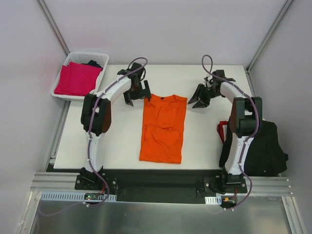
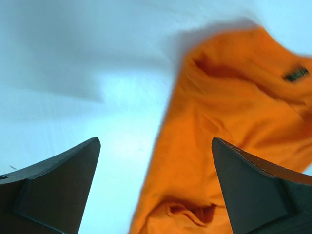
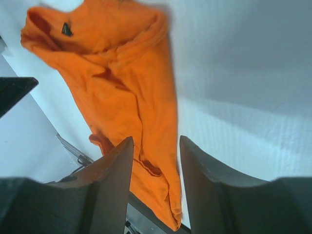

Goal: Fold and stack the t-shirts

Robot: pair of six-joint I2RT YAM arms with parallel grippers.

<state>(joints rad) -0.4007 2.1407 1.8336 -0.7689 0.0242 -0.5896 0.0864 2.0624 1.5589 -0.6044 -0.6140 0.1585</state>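
The bright orange t-shirt (image 1: 163,129) lies flat in the middle of the table, folded lengthwise into a narrow strip with its collar at the far end. My left gripper (image 1: 138,97) hovers just left of the collar end, jaws wide open and empty; in the left wrist view (image 2: 155,140) the orange cloth (image 2: 229,122) lies below. My right gripper (image 1: 200,102) hangs just right of the collar end, partly open with nothing between the fingers (image 3: 156,138), above the shirt's edge (image 3: 126,87). A black t-shirt with red trim (image 1: 265,146) lies at the right table edge. A magenta-pink t-shirt (image 1: 75,78) sits in the basket.
The white lattice basket (image 1: 85,53) stands on the table's far left corner, with something dark behind the pink cloth. The black cloth hangs over the near right edge beside the right arm's base (image 1: 229,183). White walls close in the back and sides.
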